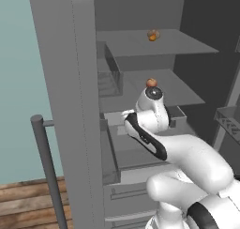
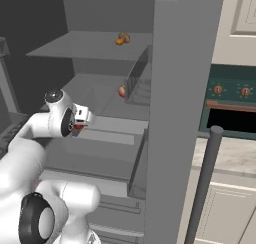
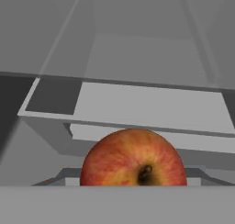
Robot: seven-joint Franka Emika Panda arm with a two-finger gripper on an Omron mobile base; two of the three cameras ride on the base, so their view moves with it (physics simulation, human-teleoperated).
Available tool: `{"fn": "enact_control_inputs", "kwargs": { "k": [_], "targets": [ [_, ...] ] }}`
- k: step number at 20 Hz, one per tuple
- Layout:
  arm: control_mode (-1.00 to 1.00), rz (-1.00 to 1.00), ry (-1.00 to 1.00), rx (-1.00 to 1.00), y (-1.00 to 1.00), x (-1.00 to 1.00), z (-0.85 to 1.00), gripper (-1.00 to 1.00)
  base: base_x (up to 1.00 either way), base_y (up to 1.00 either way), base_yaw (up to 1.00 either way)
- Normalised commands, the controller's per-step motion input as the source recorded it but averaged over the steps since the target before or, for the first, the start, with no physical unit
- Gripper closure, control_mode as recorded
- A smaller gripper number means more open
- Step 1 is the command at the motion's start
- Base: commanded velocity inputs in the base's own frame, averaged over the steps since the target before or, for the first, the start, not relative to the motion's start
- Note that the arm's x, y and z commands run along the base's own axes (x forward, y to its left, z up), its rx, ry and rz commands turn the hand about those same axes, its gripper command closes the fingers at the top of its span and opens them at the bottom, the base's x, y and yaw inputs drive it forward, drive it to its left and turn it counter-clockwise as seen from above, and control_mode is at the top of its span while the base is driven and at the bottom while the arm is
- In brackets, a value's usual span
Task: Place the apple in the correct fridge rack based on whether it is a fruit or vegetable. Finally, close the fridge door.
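The gripper (image 2: 80, 124) is closed on the apple (image 3: 133, 161). In the hand view the red fruit sits right up against the camera, stem dimple facing it, the fingertips showing on either side. In the right base view a sliver of red shows under the white hand. The hand is held in front of the open fridge, at the height of the pale lower shelf (image 3: 151, 108), with the apple just short of that shelf's front edge and not resting on anything.

Above it are two grey racks. The upper rack (image 1: 187, 45) carries an orange-brown fruit (image 1: 152, 35) near its middle. The middle rack (image 1: 185, 94) carries a second one (image 1: 151, 82) well back from its front edge, just above the arm's wrist in the left base view.

The fridge door (image 2: 185, 113) stands wide open, its grey bar handle (image 2: 205, 183) upright. Beyond it, to the right, is a dark oven (image 2: 232, 108) with two knobs.
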Motion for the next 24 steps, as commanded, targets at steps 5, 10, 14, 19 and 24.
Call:
{"fn": "enact_control_inputs", "kwargs": {
  "k": [5, 10, 14, 19, 24],
  "targets": [
    [-1.00, 0.00, -0.05, 0.01, 0.00, 0.60, 0.00, 1.00, 0.00, 0.00, 0.00],
    [-1.00, 0.00, -0.09, 0.01, 0.00, 0.39, 0.18, 1.00, 0.00, 0.00, 0.00],
    [-1.00, 0.00, -0.08, 0.00, 0.00, 0.35, 0.38, 1.00, 0.00, 0.00, 0.00],
    [-1.00, 0.00, -0.15, 0.00, 0.00, 0.23, 0.57, 1.00, 0.00, 0.00, 0.00],
    [-1.00, 0.00, -0.26, -0.01, -0.05, -0.03, 0.44, 1.00, 0.00, 0.00, 0.00]
  ]
}}
